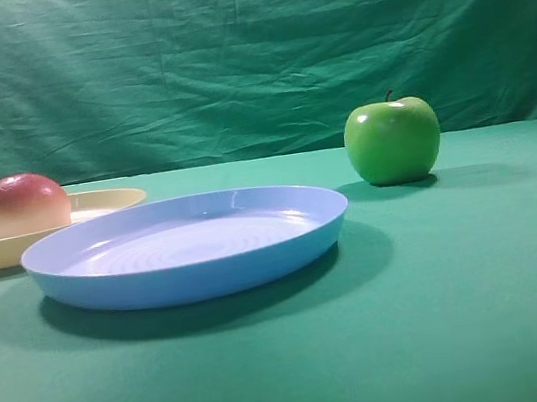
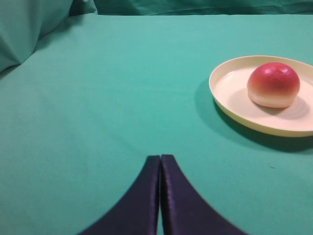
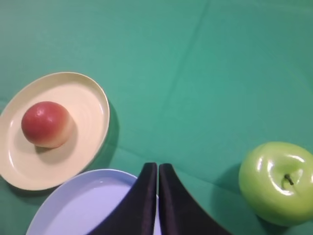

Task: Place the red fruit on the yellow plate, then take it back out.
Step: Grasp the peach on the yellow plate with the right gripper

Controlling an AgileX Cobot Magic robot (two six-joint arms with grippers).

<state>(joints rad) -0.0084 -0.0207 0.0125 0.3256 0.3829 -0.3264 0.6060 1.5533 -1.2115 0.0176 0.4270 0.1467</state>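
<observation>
Both jaws pressed shut, empty: left gripper near and left of the yellow plate, right gripper above the blue plate; red fruit sits on the plate, so removal likely needs opening wide, descending centred, lifting straight.

The fruit is sitting on one plate at the far left. A second plate is lying just before it, toward four o'clock, overlapping its near rim in the high view. The apple is standing well apart at two o'clock from that second plate, all on the table.
</observation>
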